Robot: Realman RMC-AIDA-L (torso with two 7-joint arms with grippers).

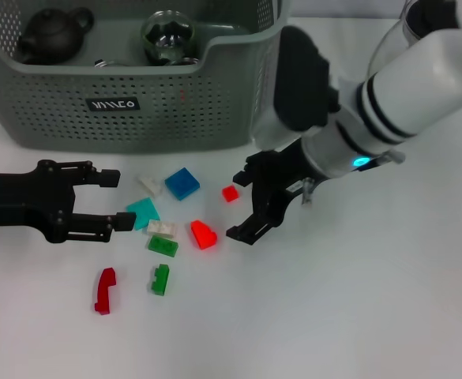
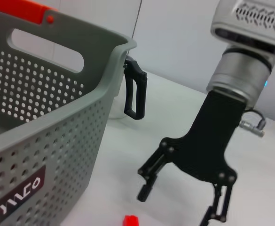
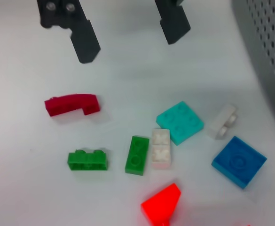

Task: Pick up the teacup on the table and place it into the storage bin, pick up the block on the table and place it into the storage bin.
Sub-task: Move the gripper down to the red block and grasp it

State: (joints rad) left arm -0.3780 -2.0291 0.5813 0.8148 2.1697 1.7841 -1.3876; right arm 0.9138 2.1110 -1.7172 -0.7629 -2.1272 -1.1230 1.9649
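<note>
The storage bin [image 1: 136, 95] stands at the back of the table, and the clear glass teacup [image 1: 168, 35] sits inside it. Loose blocks lie in front of it: a blue one [image 1: 182, 183], a teal one [image 1: 143, 212], a red wedge [image 1: 203, 234] and a small red one [image 1: 230, 193]. My right gripper [image 1: 241, 205] hangs open and empty just right of the red wedge. Left of the blocks, my left gripper [image 1: 118, 199] is open low over the table, with the teal block by its fingertips. The right wrist view shows the red wedge [image 3: 161, 206] and the blue block [image 3: 239, 161].
A dark teapot [image 1: 53, 35] sits in the bin beside the teacup. More blocks lie nearby: two white [image 1: 150, 185] [image 1: 161, 228], two green [image 1: 163, 245] [image 1: 160, 279] and a dark red curved one [image 1: 104, 290]. Behind the bin's corner stands a white object with a black handle [image 2: 135, 94].
</note>
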